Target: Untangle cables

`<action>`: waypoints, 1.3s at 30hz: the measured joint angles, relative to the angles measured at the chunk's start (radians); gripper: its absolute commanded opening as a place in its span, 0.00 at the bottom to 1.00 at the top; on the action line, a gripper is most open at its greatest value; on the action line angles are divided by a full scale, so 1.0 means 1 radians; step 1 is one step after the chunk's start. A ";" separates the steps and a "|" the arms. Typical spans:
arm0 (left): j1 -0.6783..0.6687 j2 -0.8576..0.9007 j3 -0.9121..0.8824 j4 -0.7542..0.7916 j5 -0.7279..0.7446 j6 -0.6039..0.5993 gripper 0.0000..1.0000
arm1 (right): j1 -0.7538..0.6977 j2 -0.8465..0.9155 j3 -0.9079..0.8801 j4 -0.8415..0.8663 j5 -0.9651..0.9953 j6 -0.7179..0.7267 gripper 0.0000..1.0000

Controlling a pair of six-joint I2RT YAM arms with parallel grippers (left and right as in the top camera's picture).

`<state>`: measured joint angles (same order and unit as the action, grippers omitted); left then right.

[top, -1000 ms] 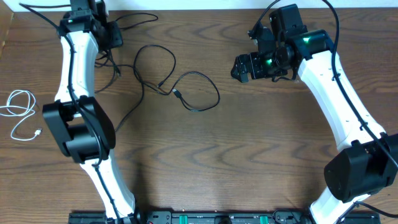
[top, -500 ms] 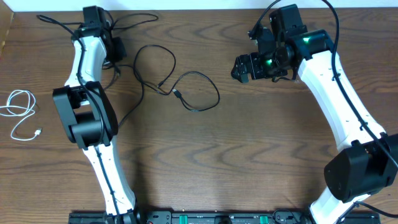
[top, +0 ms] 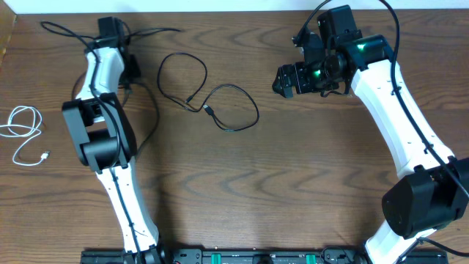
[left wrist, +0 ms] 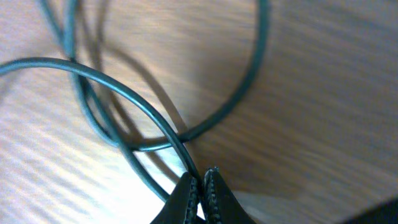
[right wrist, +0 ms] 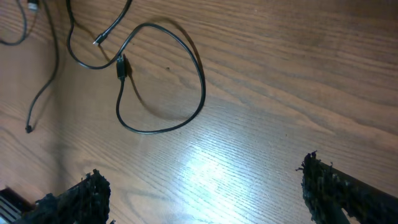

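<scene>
A black cable (top: 233, 108) lies in loops near the table's middle, its plug ends close together; it also shows in the right wrist view (right wrist: 180, 74). Another black cable (top: 150, 33) is bunched at the back left. My left gripper (top: 126, 64) is down there, shut on a strand of that cable (left wrist: 124, 99), with more black strands crossing close by. A white cable (top: 22, 132) is coiled at the far left. My right gripper (top: 287, 79) is open and empty, held above the table to the right of the loops (right wrist: 202, 186).
The wooden table's back edge (top: 220, 12) runs just behind the left gripper. Thick black arm wires hang by both arms.
My left gripper has come down and shut on its strand, and the bunched cable has shifted and stretched. The right arm has not moved.
</scene>
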<state>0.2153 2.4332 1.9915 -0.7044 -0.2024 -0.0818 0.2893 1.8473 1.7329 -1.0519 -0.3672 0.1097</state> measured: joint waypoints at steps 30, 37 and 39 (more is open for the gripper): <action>0.177 -0.061 0.008 0.063 0.087 -0.024 0.51 | 0.000 0.000 0.000 -0.010 0.000 0.000 0.97; 0.183 -0.258 0.036 0.042 0.092 -0.027 0.57 | 0.000 -0.001 0.000 -0.014 0.000 0.000 0.96; 0.182 -0.306 0.040 -0.011 0.093 -0.027 0.59 | 0.000 -0.001 0.000 -0.016 0.000 0.000 0.97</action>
<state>0.3969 2.1269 2.0315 -0.7158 -0.1093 -0.1089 0.2893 1.8465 1.7329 -1.0679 -0.3672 0.1101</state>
